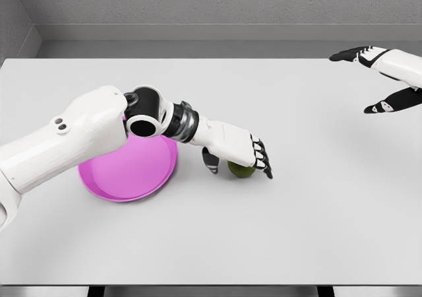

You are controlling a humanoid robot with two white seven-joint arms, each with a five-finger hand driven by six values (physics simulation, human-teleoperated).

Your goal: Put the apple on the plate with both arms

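on the white tabletop (211, 244) the left hand (241, 153) curls over a green apple (240, 170), not yet grasping it, just right of the pink plate (125, 175). far right, the right hand (382, 79) hovers with fingers spread, holding nothing.

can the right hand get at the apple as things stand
Probably not easily: the left hand already covers the green apple, and the right hand hovers open far off at the table's right edge.
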